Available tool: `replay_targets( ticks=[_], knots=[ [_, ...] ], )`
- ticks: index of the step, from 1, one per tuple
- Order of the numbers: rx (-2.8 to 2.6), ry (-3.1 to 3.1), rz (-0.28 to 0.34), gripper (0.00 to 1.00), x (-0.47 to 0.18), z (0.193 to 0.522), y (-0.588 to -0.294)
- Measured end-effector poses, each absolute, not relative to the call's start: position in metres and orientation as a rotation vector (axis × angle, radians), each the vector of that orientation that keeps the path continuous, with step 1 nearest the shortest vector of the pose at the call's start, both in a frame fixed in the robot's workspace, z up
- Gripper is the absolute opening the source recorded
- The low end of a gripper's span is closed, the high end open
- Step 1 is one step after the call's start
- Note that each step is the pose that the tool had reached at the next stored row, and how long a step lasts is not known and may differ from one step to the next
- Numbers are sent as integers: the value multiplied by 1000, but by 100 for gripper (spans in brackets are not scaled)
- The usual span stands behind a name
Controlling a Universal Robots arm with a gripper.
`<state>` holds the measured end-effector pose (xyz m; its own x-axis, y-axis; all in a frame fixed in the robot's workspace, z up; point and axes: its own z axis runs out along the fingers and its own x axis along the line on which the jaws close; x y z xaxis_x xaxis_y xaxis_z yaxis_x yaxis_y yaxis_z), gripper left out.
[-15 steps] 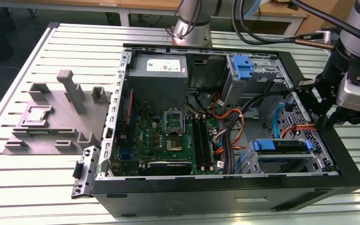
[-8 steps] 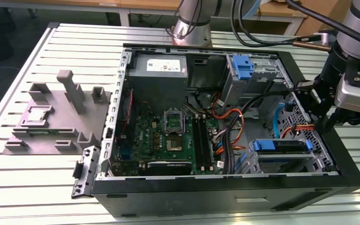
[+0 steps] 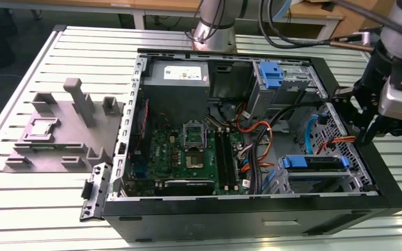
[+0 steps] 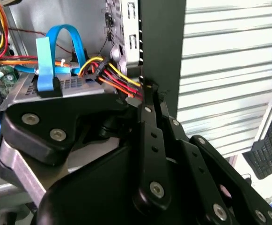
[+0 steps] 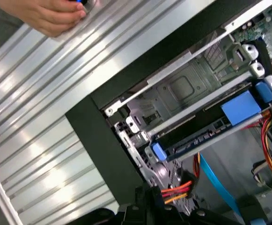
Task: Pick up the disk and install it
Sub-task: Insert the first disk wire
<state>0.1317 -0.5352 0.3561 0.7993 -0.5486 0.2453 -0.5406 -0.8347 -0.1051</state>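
On the exterior view's left of the open computer case (image 3: 257,209), a grey fixture block (image 3: 61,133) stands on the slatted metal table (image 3: 40,209), with bare table around it. Inside the case, the green motherboard (image 3: 187,154) lies low near the middle, the grey power-supply box (image 3: 178,76) sits above it at the back wall, and orange and black cables (image 3: 260,141) run loose between the board and the drive cages. A blue bracket (image 3: 272,76) sits in the upper bay. The disk (image 3: 314,163), in its blue carrier, sits in the lower cage at the case's right wall; the first wrist view shows it (image 5: 206,129) inside the metal cage. The gripper (image 3: 358,117) hangs at that right wall, just above the cage, the arm's dark body reaching in from the exterior view's right. Its jaws are closed or nearly so, though whether they are still moving cannot be told; nothing is seen held. In the second wrist view, a blue cable (image 4: 56,51) and a coloured wire bundle (image 4: 114,77) crowd the wall beside the gripper. A person's hand (image 5: 47,14) rests on the table outside the case.
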Motion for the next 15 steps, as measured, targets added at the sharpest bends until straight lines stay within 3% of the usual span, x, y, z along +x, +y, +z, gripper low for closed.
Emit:
replay_targets(
  ticks=[15],
  knots=[
    [-2948, 917, -418, 17, 118, 357, -535]
  ],
)
